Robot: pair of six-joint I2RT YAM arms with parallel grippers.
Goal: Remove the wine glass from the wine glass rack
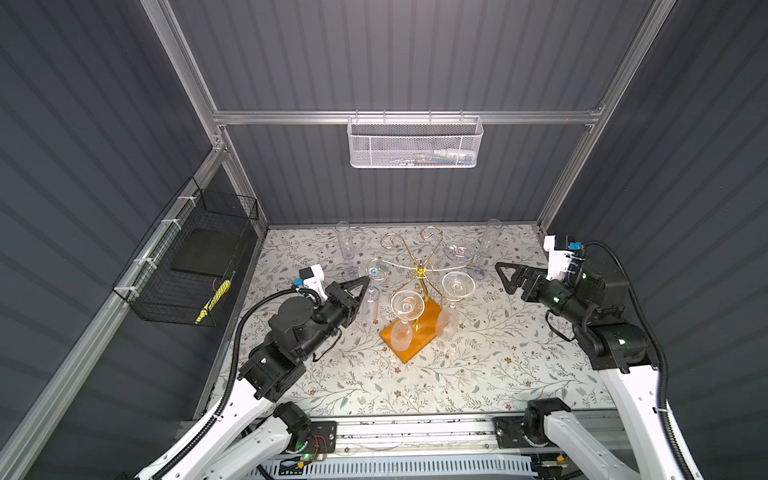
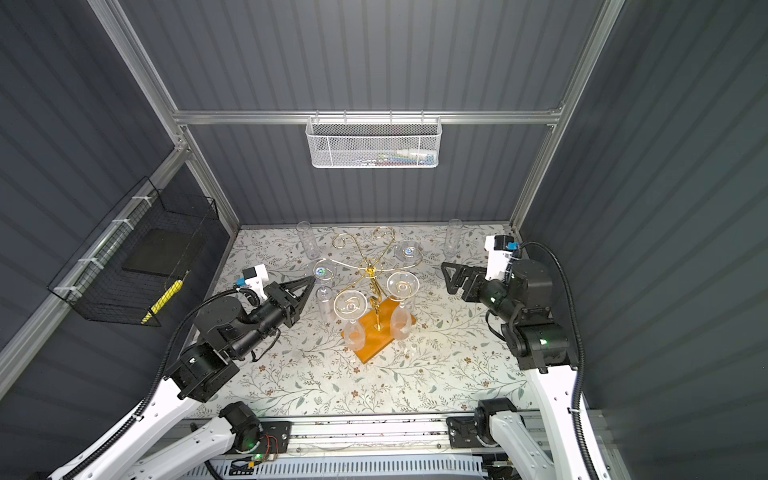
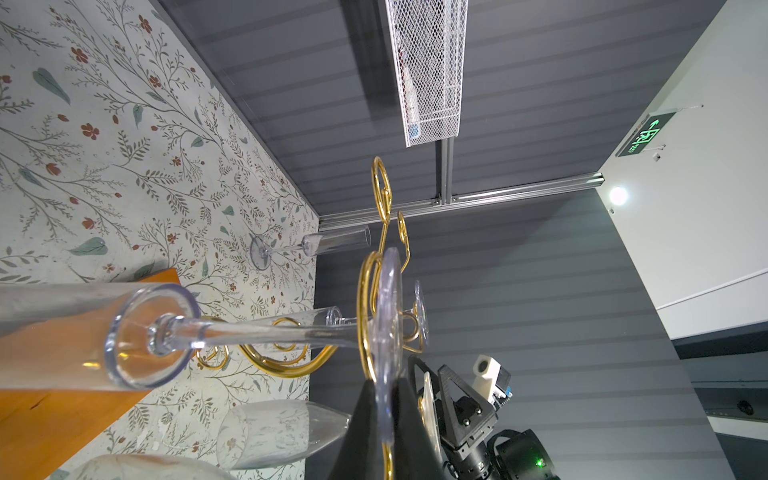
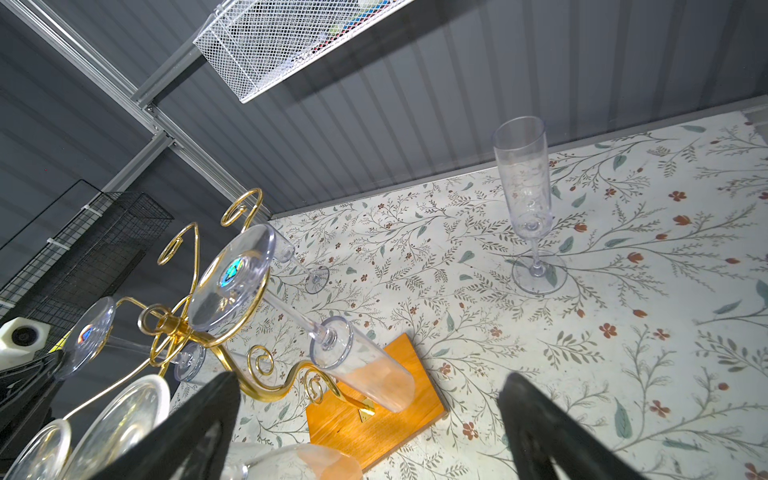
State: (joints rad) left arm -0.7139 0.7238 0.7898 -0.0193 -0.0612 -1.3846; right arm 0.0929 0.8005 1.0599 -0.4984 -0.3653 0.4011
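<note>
A: What does the left gripper [image 1: 366, 283] have hold of?
B: The wine glass [image 1: 374, 271]. The jaws are closed down tight, and the black fingers [image 3: 358, 440] pinch the edge of its round foot. In the left wrist view the clear disc runs straight down between the two fingers.
A: Where does that glass sit, then?
B: Right at the gripper's tips, upside down on the wine glass rack [image 1: 420, 272]. Its foot rests on one gold scroll arm [image 3: 364, 291], the stem drops through the scroll, and the narrow flute bowl hangs below the fingers.
A: And past the tips?
B: The rest of the rack, standing on an orange-brown wooden base [image 1: 411, 349] on the floral table cover [image 1: 478, 374]. Three other hanging glasses [image 1: 457, 286] dangle foot-up from its other arms.
A: Anything on the table near it?
B: One standing flute [image 1: 345, 243], upright, off to the side of the tips toward the back wall [image 1: 395, 187], not touching the gripper.
A: What about the right gripper [image 1: 507, 277]?
B: Its jaws are spread wide and grip nothing. It hovers on the far side of the rack from the left gripper, pointed at the rack but well apart from it. In the right wrist view the rack and base show between its two fingers. A second standing flute [image 4: 524, 183] is upright near it, toward the back wall.
</note>
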